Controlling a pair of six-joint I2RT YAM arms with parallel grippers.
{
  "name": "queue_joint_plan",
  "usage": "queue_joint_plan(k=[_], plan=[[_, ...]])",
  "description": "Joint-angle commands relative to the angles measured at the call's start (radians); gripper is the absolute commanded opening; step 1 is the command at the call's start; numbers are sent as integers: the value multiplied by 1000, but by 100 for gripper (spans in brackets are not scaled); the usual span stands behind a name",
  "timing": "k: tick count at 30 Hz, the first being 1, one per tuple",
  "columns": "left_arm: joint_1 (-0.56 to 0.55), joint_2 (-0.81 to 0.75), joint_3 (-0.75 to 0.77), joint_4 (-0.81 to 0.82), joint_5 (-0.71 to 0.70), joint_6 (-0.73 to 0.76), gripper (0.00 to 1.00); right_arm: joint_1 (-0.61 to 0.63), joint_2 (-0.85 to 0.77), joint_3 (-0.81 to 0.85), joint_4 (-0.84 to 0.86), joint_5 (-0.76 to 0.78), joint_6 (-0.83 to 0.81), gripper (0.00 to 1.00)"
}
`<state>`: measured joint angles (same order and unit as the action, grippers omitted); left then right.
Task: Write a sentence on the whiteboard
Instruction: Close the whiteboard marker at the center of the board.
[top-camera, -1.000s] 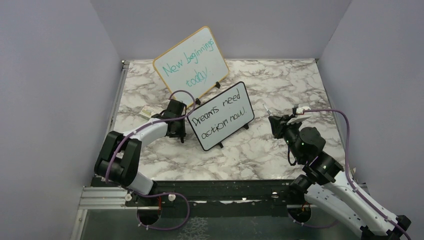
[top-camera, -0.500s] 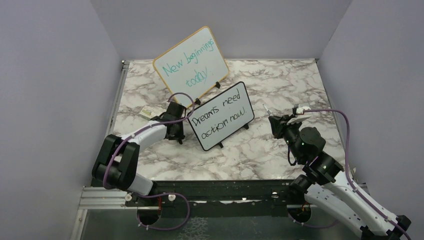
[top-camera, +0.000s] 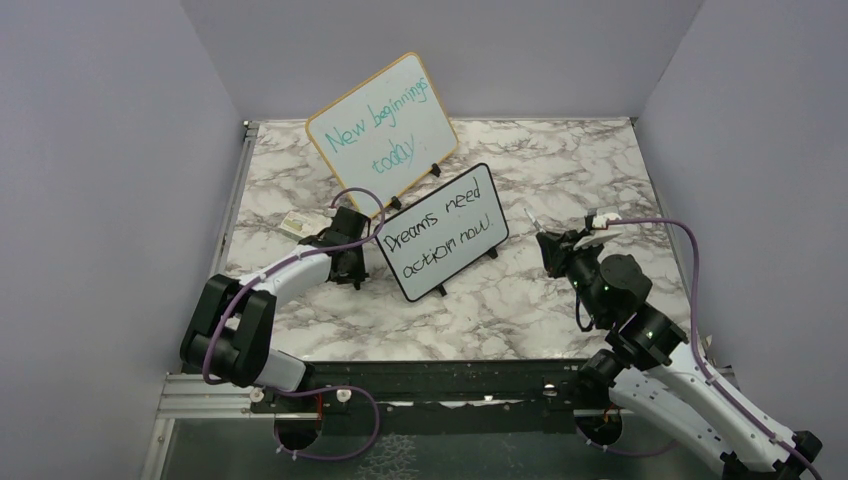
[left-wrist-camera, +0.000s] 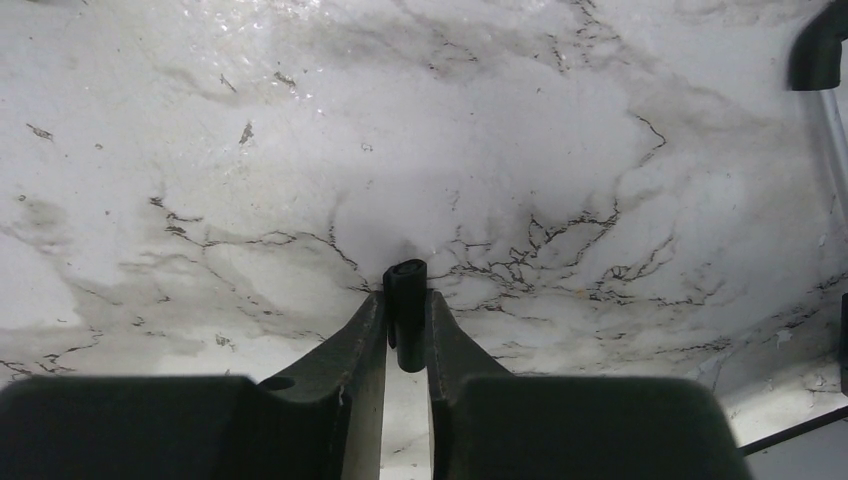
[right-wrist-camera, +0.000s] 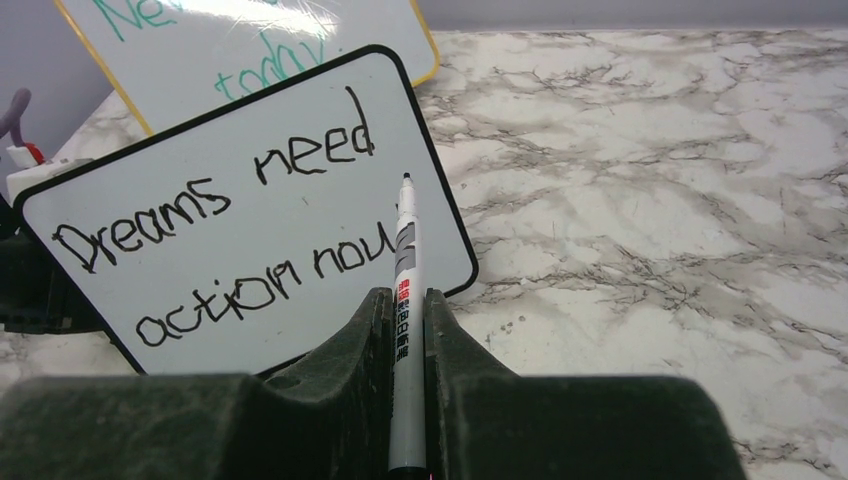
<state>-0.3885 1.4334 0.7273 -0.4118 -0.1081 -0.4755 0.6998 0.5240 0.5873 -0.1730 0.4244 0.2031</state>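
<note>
Front rail (top-camera: 430, 380): dark metal bar across the bottom of the top view, with both arm bases on it.
Right gripper (right-wrist-camera: 405, 296): right of centre in the top view, fingers pinched tight on a marker.
Marker (right-wrist-camera: 404, 250): slim grey-white barrel with red print; its black tip points toward the whiteboard and stands apart from it.
Left gripper (left-wrist-camera: 405, 300): left of centre, just beside the whiteboard's left edge. The fingers are nearly together, pressed on both sides of a small black round-topped piece (left-wrist-camera: 405, 282) low over the table.
Table (top-camera: 570, 170): glossy white marble pattern with grey veins, with open surface to the right of the boards.
Whiteboard (top-camera: 440, 232): centre of the table, leaning back on little black feet, with a thin black frame and rounded corners.
Sentence (right-wrist-camera: 200, 205): black hand lettering, "Dreams need" above "action now".
Small pale block (top-camera: 293, 224): near the table's left edge, beyond the left arm.
Wood-framed board (top-camera: 382, 125): upper centre, behind the whiteboard, with teal handwriting.
Walls (top-camera: 100, 200): plain lavender, closing three sides.
</note>
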Motion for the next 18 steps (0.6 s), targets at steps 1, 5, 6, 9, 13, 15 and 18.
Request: queue_joint_plan(k=[1, 5, 6, 9, 13, 15, 18], plan=[[-7, 9, -15, -22, -34, -22, 14, -4, -13, -9, 29, -41, -2, 0], [-7, -43, -21, -8, -45, -35, 7, -3, 15, -5, 29, -93, -11, 0], [-7, -71, -28, -2, -54, -41, 4, -4, 22, -4, 32, -113, -19, 0], [-7, -181, -60, 19, -80, -60, 0, -3, 41, -12, 70, -191, -57, 0], [-6, -332, -94, 52, -83, -86, 0, -3, 81, -18, 123, -319, -99, 0], [-6, -405, -103, 63, -73, -97, 0, -3, 100, -20, 155, -375, -109, 0], [-6, -516, -101, 75, -68, -111, 0, -3, 134, -20, 227, -459, -112, 1]])
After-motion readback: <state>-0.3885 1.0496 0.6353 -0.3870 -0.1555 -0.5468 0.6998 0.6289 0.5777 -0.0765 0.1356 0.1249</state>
